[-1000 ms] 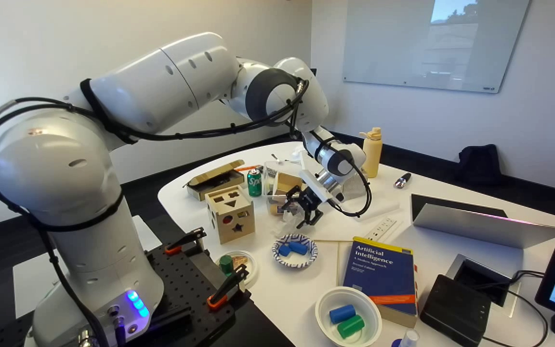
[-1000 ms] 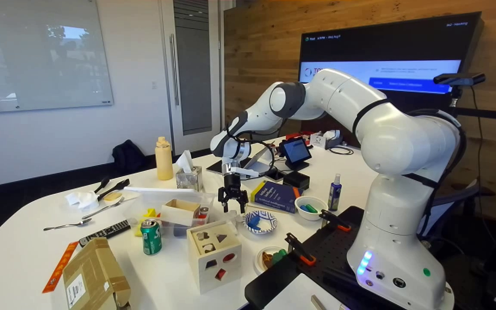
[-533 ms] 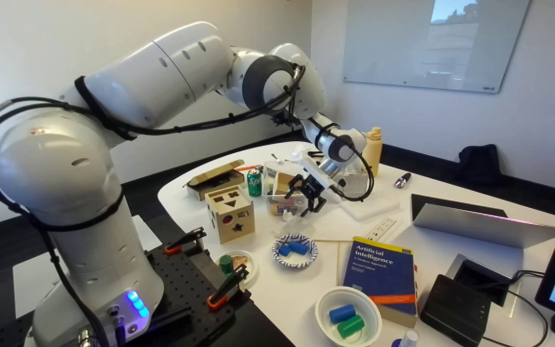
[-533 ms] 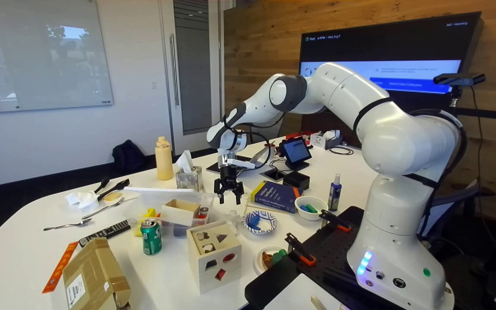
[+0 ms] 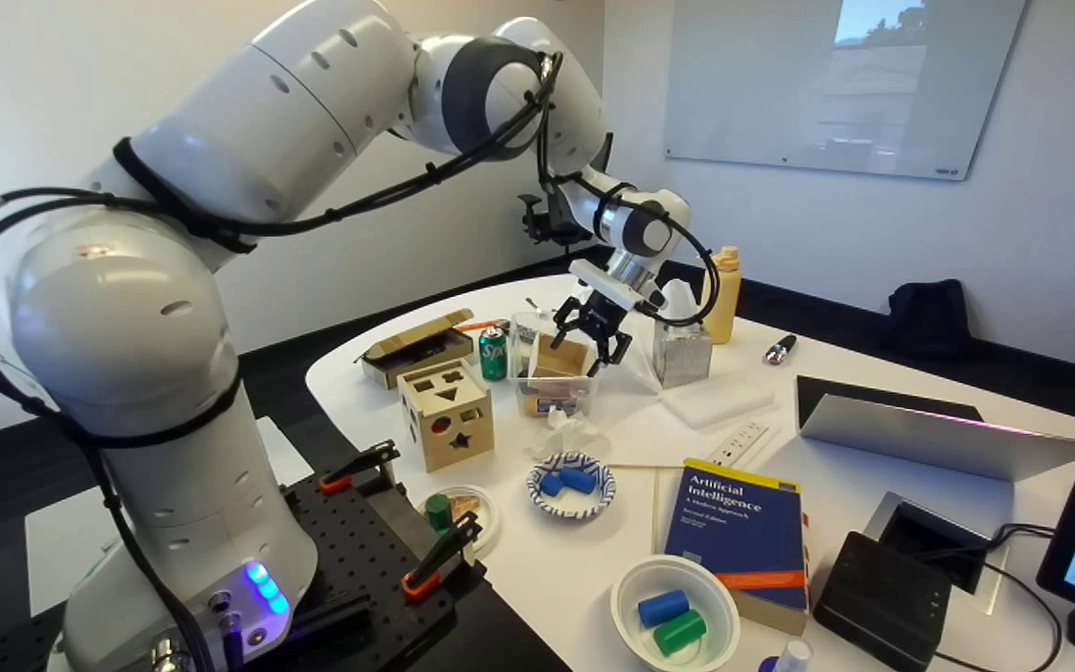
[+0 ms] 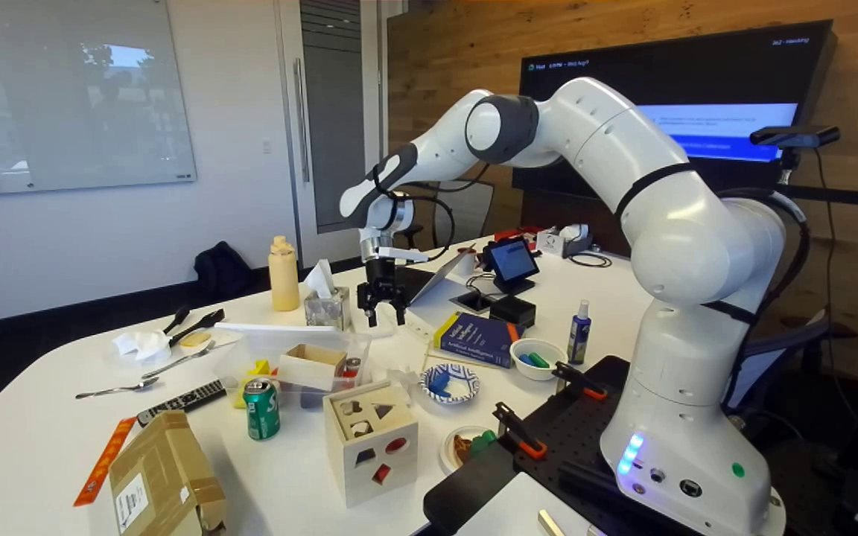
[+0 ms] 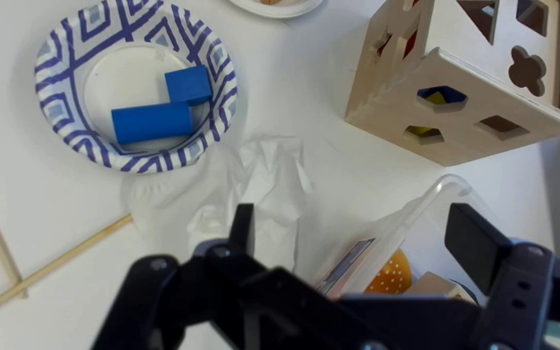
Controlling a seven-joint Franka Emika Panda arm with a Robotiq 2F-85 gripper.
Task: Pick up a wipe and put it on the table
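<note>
The wipe (image 5: 573, 435), a crumpled thin white sheet, lies on the white table (image 5: 547, 560) beside the patterned bowl. It also shows in the wrist view (image 7: 270, 180), partly hidden behind one finger, and in an exterior view (image 6: 401, 378), partly behind the wooden cube. Another white sheet (image 6: 319, 280) stands up out of the tissue box. My gripper (image 5: 580, 355) is open and empty, raised above the clear plastic box and the wipe. It also shows open in an exterior view (image 6: 386, 320) and in the wrist view (image 7: 356, 226).
The patterned bowl (image 7: 61, 80) holds blue blocks. A wooden shape cube (image 5: 449, 420), a clear plastic box (image 7: 406, 214) with toys, and a green can (image 6: 261, 409) stand close by. The tissue box (image 5: 682, 353), cream bottle (image 5: 724, 297) and blue book (image 5: 733, 532) surround this area.
My gripper has risen from close to the wipe and moved back toward the tissue box side, open throughout. The wipe has stayed on the table.
</note>
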